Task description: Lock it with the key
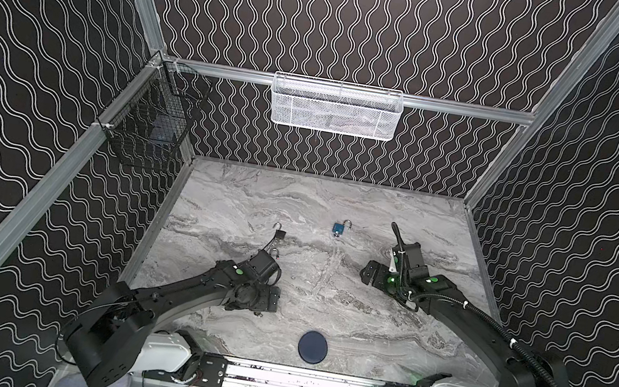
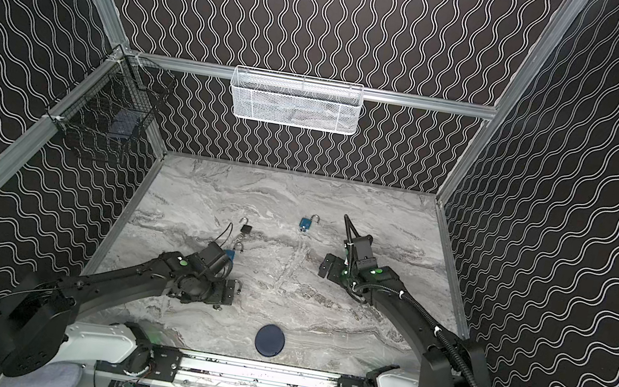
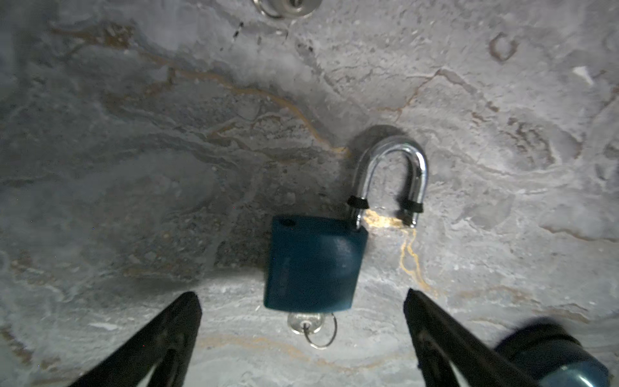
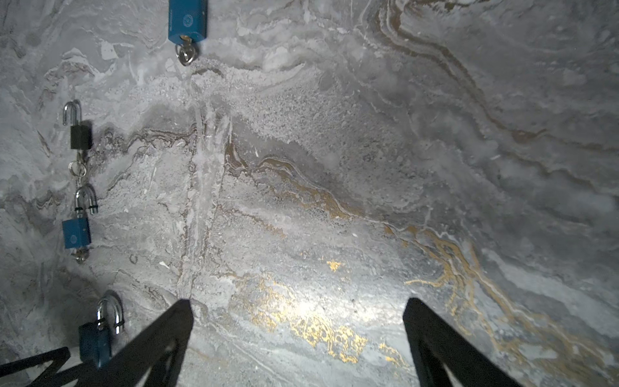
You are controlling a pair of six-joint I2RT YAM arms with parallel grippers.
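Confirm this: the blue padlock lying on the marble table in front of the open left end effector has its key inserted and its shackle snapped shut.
Wrong about the shackle. In the left wrist view the blue padlock's shackle is open: one leg is in the body, the free end lies beside it on the marble table. The rest stands: key inserted, left end effector open.

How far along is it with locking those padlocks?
Nothing looks done: the shackle of the blue padlock stands swung open, its key in the base. In hand: the left claw hangs open over it, gripping nothing; the right claw is open above bare table. Left: probably closing the shackle and turning the key.
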